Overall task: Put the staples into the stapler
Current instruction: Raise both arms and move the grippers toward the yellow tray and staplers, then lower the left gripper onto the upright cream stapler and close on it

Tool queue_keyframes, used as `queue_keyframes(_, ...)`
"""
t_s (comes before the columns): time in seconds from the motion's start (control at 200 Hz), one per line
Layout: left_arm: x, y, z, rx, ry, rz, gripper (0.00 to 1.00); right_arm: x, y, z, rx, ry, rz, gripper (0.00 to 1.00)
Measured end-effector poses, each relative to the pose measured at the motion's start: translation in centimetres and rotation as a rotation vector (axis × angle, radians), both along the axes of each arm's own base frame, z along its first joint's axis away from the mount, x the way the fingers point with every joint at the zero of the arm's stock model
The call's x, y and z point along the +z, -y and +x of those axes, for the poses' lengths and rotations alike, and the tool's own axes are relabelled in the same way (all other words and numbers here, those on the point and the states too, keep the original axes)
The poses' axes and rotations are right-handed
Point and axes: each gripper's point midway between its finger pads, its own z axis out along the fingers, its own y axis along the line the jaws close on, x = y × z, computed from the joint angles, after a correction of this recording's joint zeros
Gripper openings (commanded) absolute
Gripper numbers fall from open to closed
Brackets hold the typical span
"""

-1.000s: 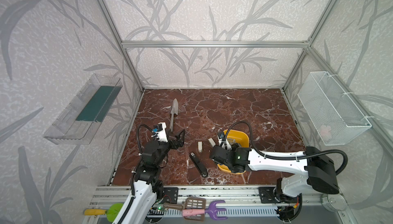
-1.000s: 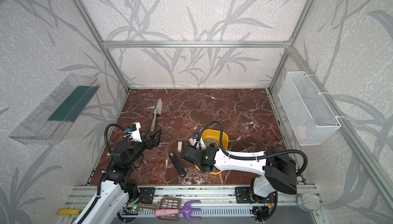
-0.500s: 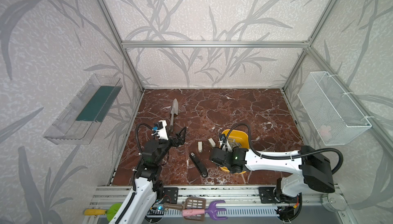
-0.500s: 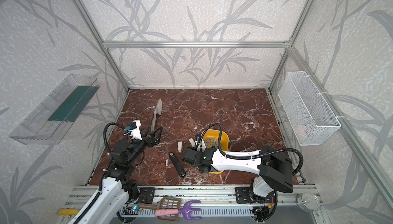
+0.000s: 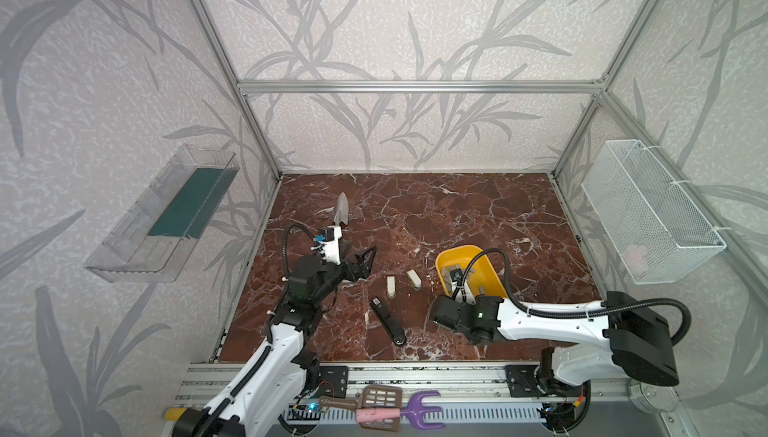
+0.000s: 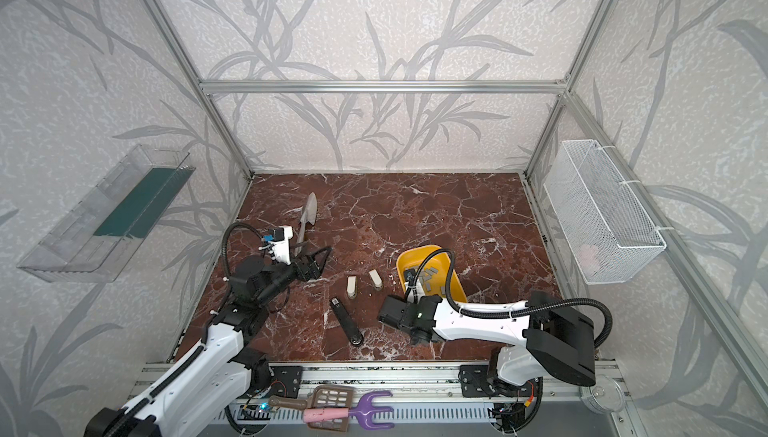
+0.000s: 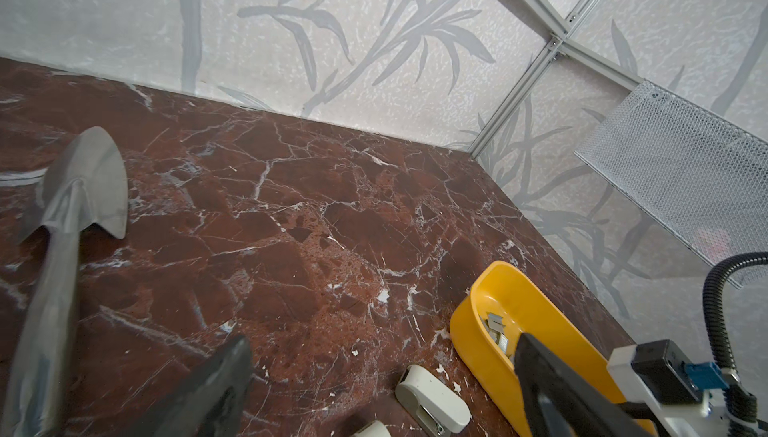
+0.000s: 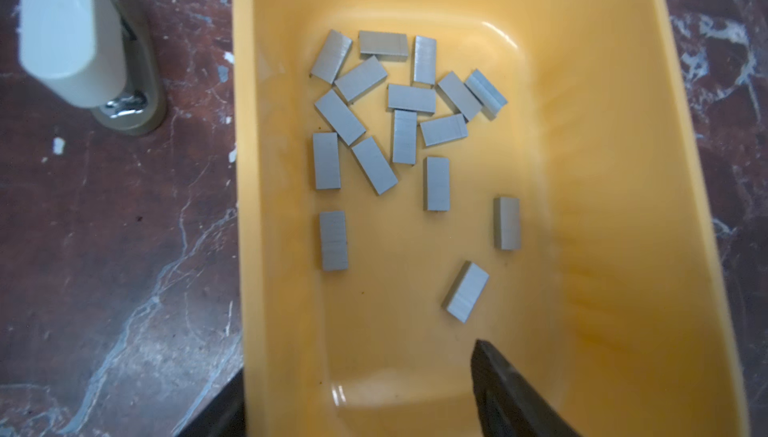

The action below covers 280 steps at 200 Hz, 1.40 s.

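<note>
Yellow tray (image 8: 623, 165) holds the staples (image 8: 411, 97) | my right gripper (image 8: 357, 358) jaws apart, straddling tray wall, gripping nothing | left gripper (image 7: 382, 339) wide, empty | stapler (image 5: 387, 322) flat on marble (image 5: 415, 214) between my arms

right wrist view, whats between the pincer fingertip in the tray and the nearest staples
Just bare floor of the yellow tray; nothing lies between that fingertip and the staples, seen in the right wrist view.
</note>
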Motion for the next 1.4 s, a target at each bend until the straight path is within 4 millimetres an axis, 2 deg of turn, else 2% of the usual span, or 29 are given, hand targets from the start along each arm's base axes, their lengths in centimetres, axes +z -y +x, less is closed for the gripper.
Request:
queue_keyframes(0.165,1.6,1.5,2.5,-0.044,0.047,0.093,0.91,0.4,0.9,1.4,-0.042,0.014,0.025,0.51)
queue_keyframes(0.34,2.2,3.0,4.3,-0.135,0.132,0.264,0.87,1.0,1.2,2.2,-0.053,0.031,0.043,0.51)
queue_keyframes(0.425,3.6,4.0,4.5,-0.2,0.222,0.356,0.85,1.5,1.3,2.3,-0.051,0.038,0.051,0.56)
queue_keyframes(0.48,4.8,4.7,4.6,-0.242,0.287,0.414,0.86,2.0,1.3,2.4,-0.051,0.044,0.06,0.73)
queue_keyframes(0.55,6.6,5.5,5.0,-0.293,0.352,0.476,0.87,3.1,1.2,2.5,-0.045,0.059,0.083,0.8)
queue_keyframes(0.7,11.6,7.3,6.5,-0.361,0.465,0.515,0.84,7.6,0.9,2.6,-0.029,0.13,0.232,0.86)
queue_keyframes(0.785,14.3,8.6,6.7,-0.418,0.509,0.45,0.84,11.0,0.7,2.3,0.002,0.175,0.341,0.87)
queue_keyframes(0.83,15.5,9.4,6.5,-0.471,0.532,0.422,0.85,13.5,0.4,2.3,0.03,0.202,0.401,0.88)
queue_keyframes(0.925,17.8,11.0,4.5,-0.642,0.588,0.41,0.88,18.6,-0.3,2.8,0.082,0.267,0.492,0.91)
queue_keyframes(0.98,18.9,11.2,2.8,-0.72,0.639,0.442,0.89,21.6,-0.5,3.4,0.096,0.324,0.535,0.92)
queue_keyframes(1.045,19.6,11.0,0.8,-0.77,0.691,0.484,0.89,23.9,-0.1,4.4,0.086,0.393,0.558,0.92)
queue_keyframes(1.125,18.9,10.5,-0.9,-0.8,0.711,0.543,0.87,25.3,1.0,5.8,0.06,0.469,0.543,0.92)
queue_keyframes(1.17,17.5,10.2,-1.6,-0.824,0.713,0.589,0.84,25.6,1.7,6.6,0.041,0.506,0.517,0.92)
queue_keyframes(1.2,16.4,10.1,-1.9,-0.84,0.71,0.62,0.86,25.6,2.3,7.2,0.028,0.534,0.494,0.93)
queue_keyframes(1.28,11.4,10.2,-2.3,-0.888,0.662,0.692,0.87,24.4,3.8,8.4,-0.018,0.596,0.432,0.98)
queue_keyframes(1.35,5.7,10.8,-2.9,-0.979,0.567,0.749,0.81,21.7,5.2,9.0,-0.05,0.592,0.372,0.97)
queue_keyframes(1.4,2.5,11.3,-3.1,-1.053,0.5,0.787,0.77,19.9,5.9,9.2,-0.056,0.574,0.337,0.96)
